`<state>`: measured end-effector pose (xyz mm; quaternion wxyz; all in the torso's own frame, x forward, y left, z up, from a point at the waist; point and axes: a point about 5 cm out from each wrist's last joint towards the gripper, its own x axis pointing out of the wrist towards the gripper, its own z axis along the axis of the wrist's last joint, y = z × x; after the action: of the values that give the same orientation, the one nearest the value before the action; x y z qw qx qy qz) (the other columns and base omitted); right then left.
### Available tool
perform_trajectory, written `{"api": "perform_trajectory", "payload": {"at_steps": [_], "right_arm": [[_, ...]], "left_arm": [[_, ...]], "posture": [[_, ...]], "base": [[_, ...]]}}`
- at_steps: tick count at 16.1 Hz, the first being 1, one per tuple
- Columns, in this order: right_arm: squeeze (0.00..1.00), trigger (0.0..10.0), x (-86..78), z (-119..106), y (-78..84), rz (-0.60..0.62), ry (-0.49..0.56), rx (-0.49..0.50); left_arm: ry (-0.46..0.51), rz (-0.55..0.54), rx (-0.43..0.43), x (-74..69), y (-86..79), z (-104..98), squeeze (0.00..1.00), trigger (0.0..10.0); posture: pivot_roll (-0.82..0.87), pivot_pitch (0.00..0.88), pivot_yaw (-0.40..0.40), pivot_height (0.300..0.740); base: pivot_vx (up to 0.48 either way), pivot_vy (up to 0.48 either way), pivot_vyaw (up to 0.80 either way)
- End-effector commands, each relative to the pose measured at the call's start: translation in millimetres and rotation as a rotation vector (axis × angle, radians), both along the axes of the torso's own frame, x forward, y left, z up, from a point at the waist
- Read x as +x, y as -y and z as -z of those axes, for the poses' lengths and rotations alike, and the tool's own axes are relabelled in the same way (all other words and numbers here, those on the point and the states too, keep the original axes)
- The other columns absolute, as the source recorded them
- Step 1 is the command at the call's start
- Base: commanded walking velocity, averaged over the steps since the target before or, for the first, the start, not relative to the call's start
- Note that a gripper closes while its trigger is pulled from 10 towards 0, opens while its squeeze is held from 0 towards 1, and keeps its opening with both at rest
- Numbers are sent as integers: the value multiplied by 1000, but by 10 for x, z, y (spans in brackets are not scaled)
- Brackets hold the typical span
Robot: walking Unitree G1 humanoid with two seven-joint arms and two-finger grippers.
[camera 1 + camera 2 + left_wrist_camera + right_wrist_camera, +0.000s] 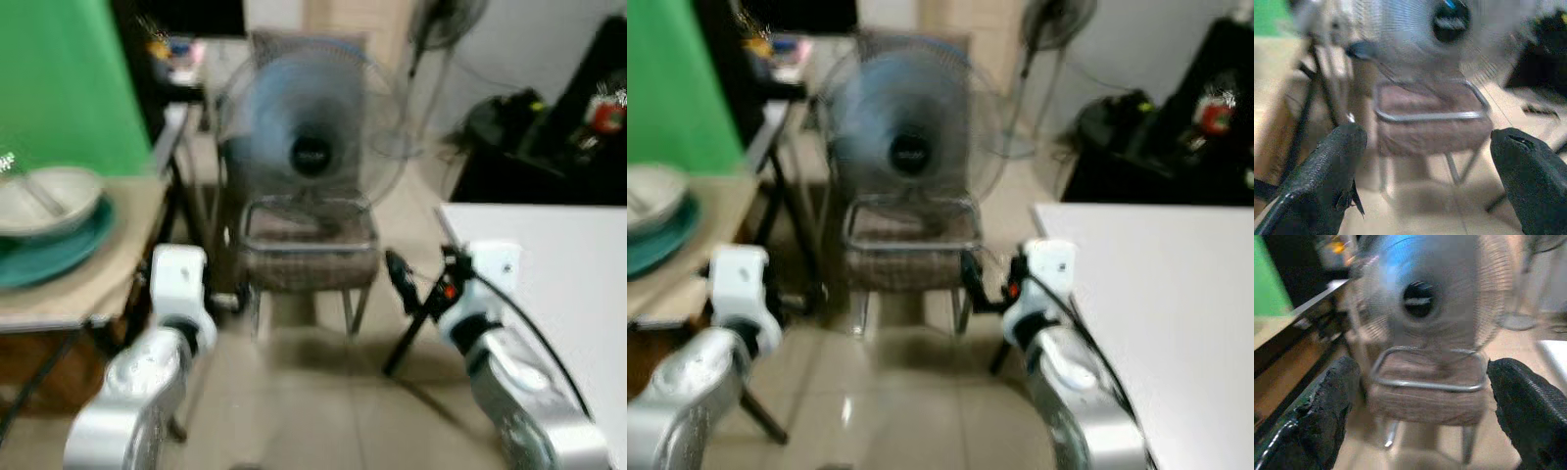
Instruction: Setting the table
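Head views, blurred. Both silver arms are raised in the near foreground, one at either side of a tiled floor (323, 411). Left gripper (1425, 161): fingers (1327, 176) spread wide apart, holding nothing, directed at the chair. Right gripper (1420, 406): fingers (1528, 411) likewise spread wide and empty, directed at the same chair.

Centre, far of the arms: a chair (309, 250) with a metal frame and a brownish seat, carrying a round electric fan (312, 122) with a wire guard and a dark hub. A second fan on a stand (441, 29) is seen farther back to the right.

Left: a beige tabletop (108, 264) in front of a green screen (59, 83). On it rests a teal plate (59, 250) with a pale bowl (49, 201) stacked on top; a utensil-like object lies in the bowl, too blurred to identify.

Right: a white tabletop (558, 284), just beside the right arm. Dark objects stand beyond it at the far right.
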<state>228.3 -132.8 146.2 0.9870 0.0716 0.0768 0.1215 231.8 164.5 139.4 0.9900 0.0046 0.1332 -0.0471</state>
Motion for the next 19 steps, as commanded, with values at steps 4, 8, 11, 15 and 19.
{"api": "perform_trajectory", "payload": {"at_steps": [4,8,11,15,19], "right_arm": [[1000,10000,32,-33,76,29,34,-61],[1000,10000,49,-21,89,54,43,-85],[1000,10000,72,14,91,62,4,-91],[0,10000,57,11,-22,30,9,-44],[0,10000,88,58,-90,-29,10,-42]], "left_arm": [[73,-53,108,27,-53,-60,0,10000],[156,-7,123,59,-79,-195,0,10000],[156,81,125,22,22,-188,0,10000],[155,134,75,22,63,-201,0,10000],[166,103,92,106,1,-236,0,10000]], "posture": [[75,0,-76,740],[83,0,-74,740],[76,0,-82,740],[88,0,-41,740],[126,0,-58,740]], "base": [[0,0,800],[0,0,800],[0,0,267],[0,0,0],[190,0,600]]}}
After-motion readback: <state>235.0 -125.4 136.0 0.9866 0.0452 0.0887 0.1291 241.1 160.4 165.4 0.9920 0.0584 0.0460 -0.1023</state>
